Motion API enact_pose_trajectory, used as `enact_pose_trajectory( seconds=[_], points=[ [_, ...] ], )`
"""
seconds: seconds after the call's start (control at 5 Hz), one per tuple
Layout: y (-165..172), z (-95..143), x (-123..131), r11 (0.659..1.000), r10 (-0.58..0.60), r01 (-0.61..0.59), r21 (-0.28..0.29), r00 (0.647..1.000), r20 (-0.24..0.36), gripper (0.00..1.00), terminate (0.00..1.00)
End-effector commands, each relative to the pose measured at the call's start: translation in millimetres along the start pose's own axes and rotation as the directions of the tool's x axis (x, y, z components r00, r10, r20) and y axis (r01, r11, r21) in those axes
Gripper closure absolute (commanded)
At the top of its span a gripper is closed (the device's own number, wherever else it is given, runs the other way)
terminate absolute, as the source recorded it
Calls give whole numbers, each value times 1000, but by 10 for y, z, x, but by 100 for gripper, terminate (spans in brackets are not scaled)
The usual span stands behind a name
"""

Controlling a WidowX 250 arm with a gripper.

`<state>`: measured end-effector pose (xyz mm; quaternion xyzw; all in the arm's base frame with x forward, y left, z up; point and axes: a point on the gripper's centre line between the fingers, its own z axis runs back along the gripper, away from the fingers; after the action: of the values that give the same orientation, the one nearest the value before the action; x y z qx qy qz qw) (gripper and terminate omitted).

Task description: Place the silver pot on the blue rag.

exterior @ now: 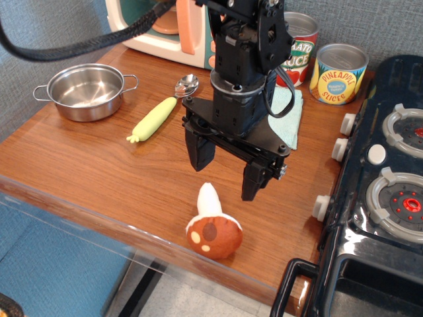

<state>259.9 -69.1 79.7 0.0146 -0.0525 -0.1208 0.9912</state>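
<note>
- observation.image: small shiny round steel silver pot (86, 91) looks light, rigid, slippery; thin rim or wire loop handle looks best to pinch.
- Black gripper (227, 174) spread wide, empty, above mushroom toy (211, 226).
- Aqua terry blue rag (289, 113) partly hidden behind arm.

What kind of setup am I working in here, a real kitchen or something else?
Most likely a toy kitchen set on a wooden tabletop: a plastic play stove with knobs, a pastel toy microwave, and a plush mushroom below the open gripper.
</note>
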Motion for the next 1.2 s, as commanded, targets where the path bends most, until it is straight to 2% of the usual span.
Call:
enact_pose_trajectory(
  seconds=[0.0, 0.4, 0.6, 0.8, 1.0],
  points=[
    [0, 0, 0, 1000, 0, 0, 0, 1000, 0, 0, 0],
    [361, 70, 180, 993, 111, -111, 37, 994, 5, 0, 0],
    [738, 148, 276, 979, 197, -198, 57, 980, 27, 0, 0],
    [1201, 230, 415, 968, 233, -236, 82, 971, 52, 0, 0],
    [1573, 234, 532, 972, 222, -227, 57, 972, 73, 0, 0]
  ],
)
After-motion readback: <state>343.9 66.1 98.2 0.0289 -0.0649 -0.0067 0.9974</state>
